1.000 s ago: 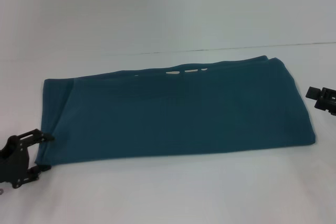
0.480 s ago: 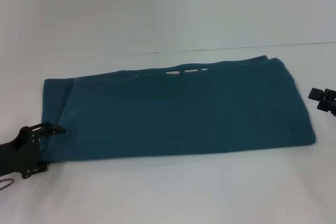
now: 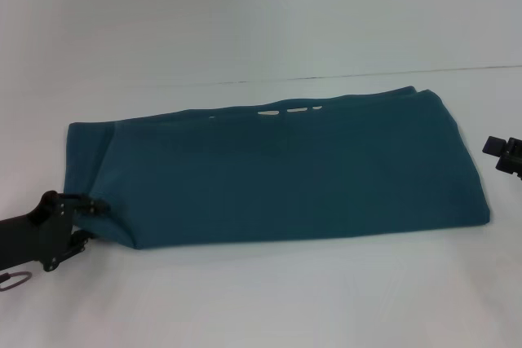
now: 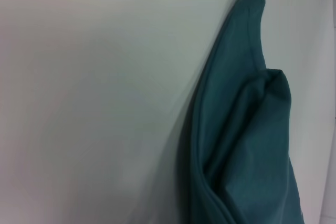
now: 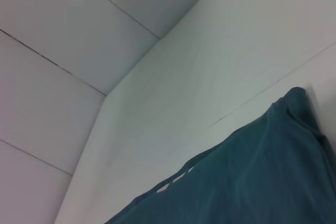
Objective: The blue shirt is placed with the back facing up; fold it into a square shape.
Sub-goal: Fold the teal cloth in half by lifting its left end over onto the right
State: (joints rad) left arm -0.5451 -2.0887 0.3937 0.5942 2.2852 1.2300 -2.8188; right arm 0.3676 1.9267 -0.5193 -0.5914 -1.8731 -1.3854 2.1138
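White table [image 3: 261,299] fills the head view, with a thin dark seam in the tabletop behind the cloth. Shirt [image 3: 277,173], teal-blue, lies flat at the middle of the table as a long band folded lengthwise, running from the robot's left to its right, plain side up. White marks [image 3: 285,112] show through small gaps along its far edge, and the same marks appear in the right wrist view [image 5: 173,180]. The right end of the band is squared off, with doubled layers visible at the far right corner. The near left corner is drawn inward and looks gathered, so the near edge slants there.

Left gripper [image 3: 84,219] sits low at the table's near left, its tips touching that gathered corner of the shirt; the fingers are closing, but whether they clamp the cloth cannot be told. The left wrist view shows the shirt [image 4: 247,145] close up as stacked folds with a rounded hem tip, lying on the white surface, with none of the gripper's own fingers in frame.

Right gripper [image 3: 507,155] rests at the right edge of the head view, just beside the shirt's right end and apart from it; only part of it shows, and its finger state cannot be told.
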